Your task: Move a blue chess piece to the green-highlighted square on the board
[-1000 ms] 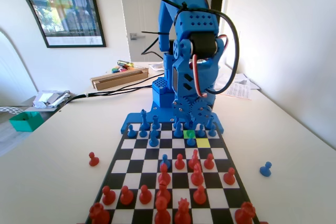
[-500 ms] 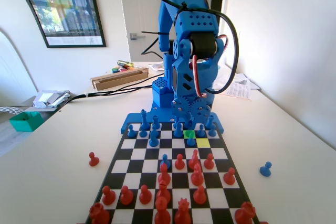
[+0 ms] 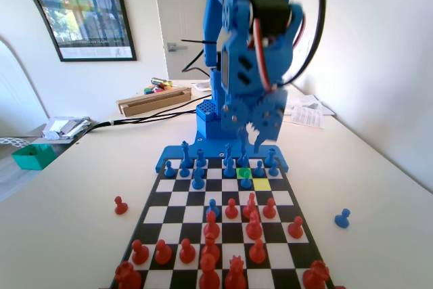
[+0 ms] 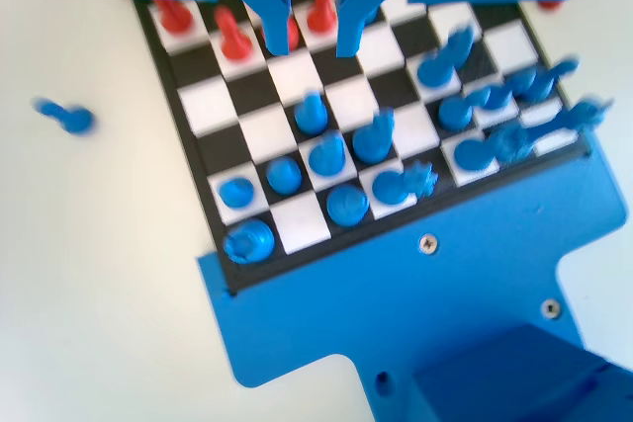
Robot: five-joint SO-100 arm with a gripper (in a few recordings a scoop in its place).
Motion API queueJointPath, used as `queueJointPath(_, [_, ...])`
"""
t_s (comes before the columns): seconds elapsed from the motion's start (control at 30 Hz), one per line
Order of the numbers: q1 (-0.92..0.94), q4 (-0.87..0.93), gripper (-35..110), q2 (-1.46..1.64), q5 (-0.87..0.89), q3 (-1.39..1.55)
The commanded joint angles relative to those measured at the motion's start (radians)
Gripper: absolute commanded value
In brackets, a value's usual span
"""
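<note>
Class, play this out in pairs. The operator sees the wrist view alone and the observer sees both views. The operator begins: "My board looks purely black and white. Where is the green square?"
Observer: In the fixed view the green-highlighted square lies near the arm's end of the board, right of centre.
Operator: Is any other square coloured?
Observer: Yes, a yellow square sits diagonally from it, one row nearer the fixed camera and to the right.
Operator: How high is my hand?
Observer: The hand hangs in the air above the board's far end and touches no piece.
</note>
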Motion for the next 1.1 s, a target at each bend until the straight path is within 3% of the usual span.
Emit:
queueJointPath(0.0, [0.003, 0.14, 11, 0.135, -0.04, -0.14])
queueJointPath(0.6, [0.152, 0.641, 11, 0.543, -0.466, -0.591])
queueJointPath(0.83, [0.184, 0.676, 9, 0.724, -0.627, -0.534])
queueJointPath(1.07, [0.195, 0.667, 6, 1.026, -0.723, -0.298])
